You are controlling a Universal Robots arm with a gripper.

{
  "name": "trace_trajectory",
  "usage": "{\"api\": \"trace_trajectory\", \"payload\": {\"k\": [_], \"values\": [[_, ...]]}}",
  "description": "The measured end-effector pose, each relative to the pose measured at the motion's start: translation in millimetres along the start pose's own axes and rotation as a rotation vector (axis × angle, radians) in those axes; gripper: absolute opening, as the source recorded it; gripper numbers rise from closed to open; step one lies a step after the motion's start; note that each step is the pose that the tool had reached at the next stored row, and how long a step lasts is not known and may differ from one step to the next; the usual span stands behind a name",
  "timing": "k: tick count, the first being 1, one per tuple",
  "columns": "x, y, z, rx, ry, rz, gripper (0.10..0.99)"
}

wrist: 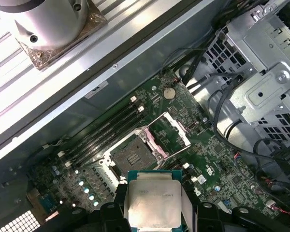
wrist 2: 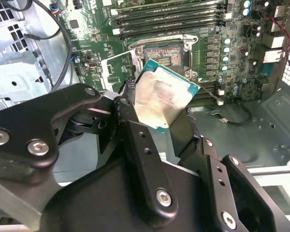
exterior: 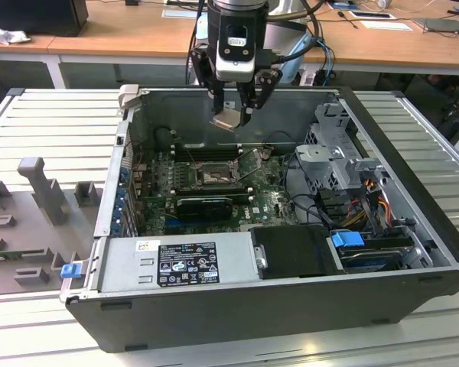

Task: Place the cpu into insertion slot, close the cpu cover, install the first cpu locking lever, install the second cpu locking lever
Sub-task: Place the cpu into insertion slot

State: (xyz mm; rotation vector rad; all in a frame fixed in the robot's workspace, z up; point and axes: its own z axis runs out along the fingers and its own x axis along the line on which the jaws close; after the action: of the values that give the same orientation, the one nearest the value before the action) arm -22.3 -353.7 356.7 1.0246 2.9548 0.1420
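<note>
We are seeing the small flat square chip with the pale silver-beige metal top, the cpu (exterior: 229, 120), hanging in the air over the open computer. It is sitting tilted between the two black fingers of the pincer (exterior: 233, 111), which is clamping it by opposite edges. In both wrist views the cpu (wrist 2: 164, 99) (wrist: 153, 205) is showing its smudged metal lid and a thin green rim, with the pincer (wrist 2: 159, 108) (wrist: 153, 212) closing on it from either side.

Below and well apart from the chip, the square dark insertion slot with its metal rim (exterior: 212, 174) (wrist 2: 165, 55) (wrist: 130, 155) is lying bare, its contact field showing. The thin silvery cpu cover, a square frame with a window (wrist: 180, 130), is standing raised just beside the slot, hinged at one side.

Long black memory slots (wrist: 111, 128) (wrist 2: 169, 17) are running parallel next to the socket on the green motherboard (exterior: 271, 200). In the exterior view a long black ribbed card (exterior: 205, 205) is lying in front of the socket, and a silver power supply box with a label (exterior: 176, 264) is sitting along the near wall of the dark grey computer case (exterior: 252, 313). A perforated grey metal drive cage (wrist: 261, 87) is standing at the exterior view's right. The case is resting on a ribbed pale metal counter (exterior: 53, 122).
</note>
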Motion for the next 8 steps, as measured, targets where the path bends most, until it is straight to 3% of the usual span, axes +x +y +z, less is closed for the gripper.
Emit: {"api": "trace_trajectory", "payload": {"k": [8], "values": [[0.2, 0.0, 0.2, -0.001, -0.0034, 0.038, 0.525]]}}
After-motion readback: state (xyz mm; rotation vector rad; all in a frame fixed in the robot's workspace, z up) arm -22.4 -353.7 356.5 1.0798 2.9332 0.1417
